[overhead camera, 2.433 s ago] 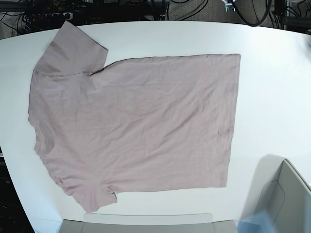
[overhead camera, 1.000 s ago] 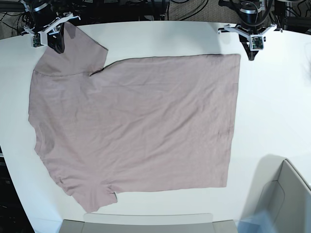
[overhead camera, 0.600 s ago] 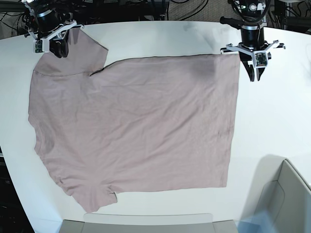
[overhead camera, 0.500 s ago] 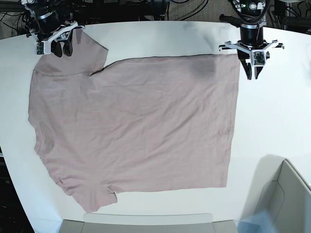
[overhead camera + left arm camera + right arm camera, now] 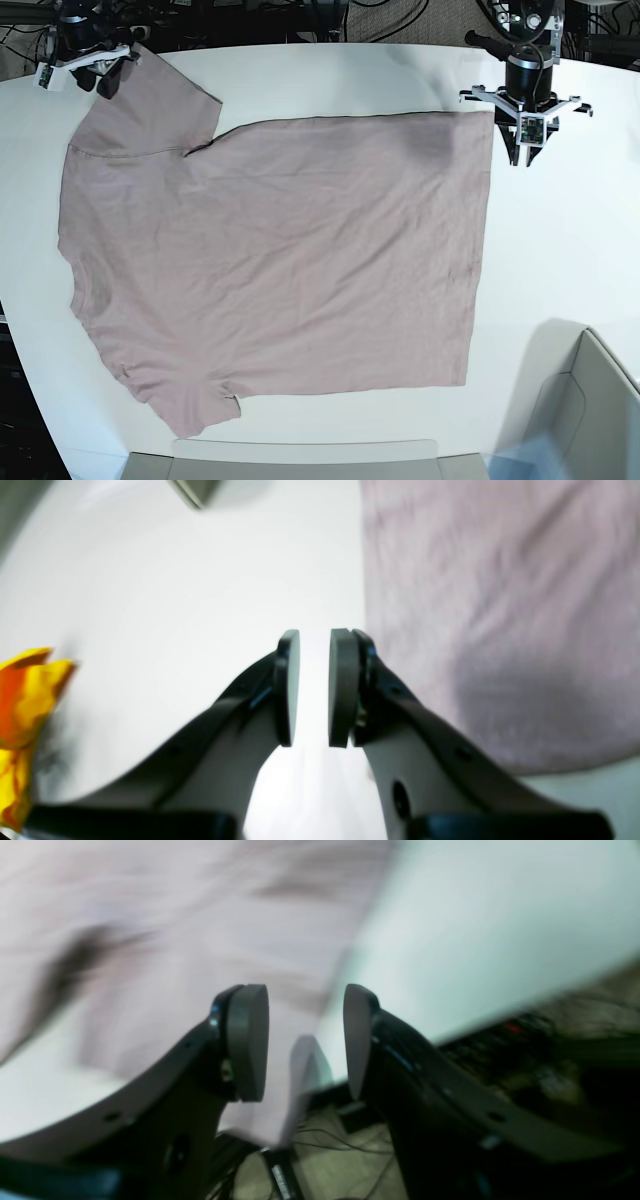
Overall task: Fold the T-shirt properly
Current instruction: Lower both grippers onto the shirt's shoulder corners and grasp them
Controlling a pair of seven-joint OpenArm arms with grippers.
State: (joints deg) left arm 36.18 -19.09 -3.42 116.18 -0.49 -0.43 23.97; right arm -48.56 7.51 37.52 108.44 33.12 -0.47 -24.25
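Note:
The mauve-pink T-shirt [image 5: 280, 250] lies spread flat on the white table [image 5: 570, 230], collar side at the view's left and hem at the right. My left gripper [image 5: 523, 152] hovers just past the hem's far corner. In the left wrist view this gripper [image 5: 312, 680] stands open by a narrow gap with nothing in it, bare table below and the shirt edge [image 5: 500, 605] to its right. My right gripper [image 5: 95, 80] is at the far sleeve's tip. The blurred right wrist view shows it [image 5: 305, 1040] open, above the sleeve [image 5: 150, 915] where it meets the table's edge.
A grey bin [image 5: 590, 400] stands at the near right corner and a flat grey piece [image 5: 300, 460] lies along the near edge. An orange-yellow object [image 5: 25, 705] shows at the left of the left wrist view. Cables and dark gear lie beyond the far edge.
My right gripper has shifted left and farther back, out to the sleeve's tip, and its jaws have spread wider. The left gripper has risen and opened a little. The shirt lies as before.

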